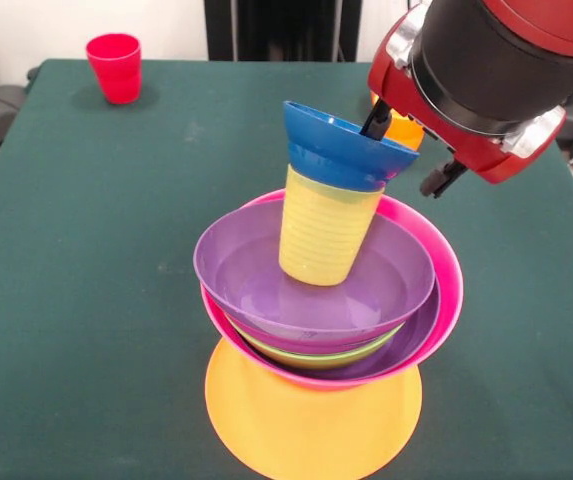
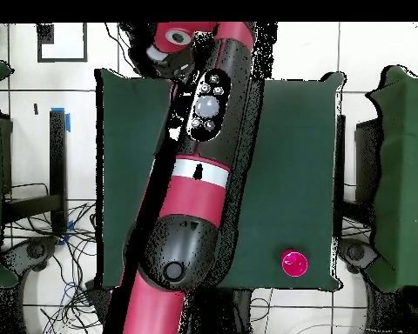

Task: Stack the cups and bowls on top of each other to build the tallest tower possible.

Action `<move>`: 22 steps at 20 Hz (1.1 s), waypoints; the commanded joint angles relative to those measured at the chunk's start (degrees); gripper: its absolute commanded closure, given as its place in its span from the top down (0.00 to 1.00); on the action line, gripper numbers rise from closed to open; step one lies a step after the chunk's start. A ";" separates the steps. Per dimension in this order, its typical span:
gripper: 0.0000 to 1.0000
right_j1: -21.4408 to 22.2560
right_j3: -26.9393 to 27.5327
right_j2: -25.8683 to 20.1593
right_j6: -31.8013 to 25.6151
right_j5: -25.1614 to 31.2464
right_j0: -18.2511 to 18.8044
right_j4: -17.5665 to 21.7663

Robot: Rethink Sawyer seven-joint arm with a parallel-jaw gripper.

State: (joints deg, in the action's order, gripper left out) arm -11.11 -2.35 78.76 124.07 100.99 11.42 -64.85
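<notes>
The tower stands at the table's near middle. Its base is a wide orange bowl (image 1: 311,415) turned upside down. On it nest a pink bowl (image 1: 444,290), a lime green bowl (image 1: 316,357) and two purple bowls (image 1: 256,265). A yellow cup (image 1: 324,228) leans inside the top purple bowl. A small blue bowl (image 1: 338,140) sits tilted on the cup's mouth. My gripper (image 1: 377,122) comes in from the upper right, open at the blue bowl's right rim. A red cup (image 1: 114,67) (image 2: 293,263) stands alone at a table corner.
A small orange-yellow piece (image 1: 407,130) shows behind the gripper, mostly hidden. In the overhead view the red and black arm (image 2: 204,139) covers the tower. Green cloth (image 1: 86,260) covers the table, with cables and chairs beyond its edges.
</notes>
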 commanded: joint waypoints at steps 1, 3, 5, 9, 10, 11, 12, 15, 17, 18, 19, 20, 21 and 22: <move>1.00 -0.07 -2.24 -0.24 0.87 -2.94 -0.29 0.50; 1.00 -0.28 -2.02 -0.17 0.58 -3.96 -0.10 0.25; 1.00 -0.70 -1.28 0.87 0.01 -5.20 0.61 -0.71; 1.00 -1.78 -0.34 2.39 -1.45 -7.29 1.86 -2.45; 1.00 -2.03 -0.25 2.56 -1.81 -7.89 2.05 -2.77; 1.00 -2.28 -0.16 2.74 -2.16 -8.49 2.25 -3.10; 1.00 -2.57 0.00 3.21 -2.51 -9.06 2.52 -3.69; 1.00 -3.11 0.38 4.85 -3.64 -10.16 3.20 -5.35; 1.00 -3.28 0.83 6.90 -4.62 -10.52 3.93 -7.11; 1.00 -3.27 0.91 7.61 -4.98 -10.46 4.17 -7.76; 1.00 -3.26 0.98 8.31 -5.34 -10.40 4.40 -8.42; 1.00 -3.21 0.92 8.51 -5.62 -10.26 4.43 -8.63; 1.00 -3.17 0.87 8.71 -5.76 -10.17 4.46 -8.87; 1.00 -3.12 0.82 8.91 -5.89 -10.08 4.49 -9.10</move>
State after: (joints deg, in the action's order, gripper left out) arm -13.17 -2.33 84.22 124.07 94.26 14.82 -72.36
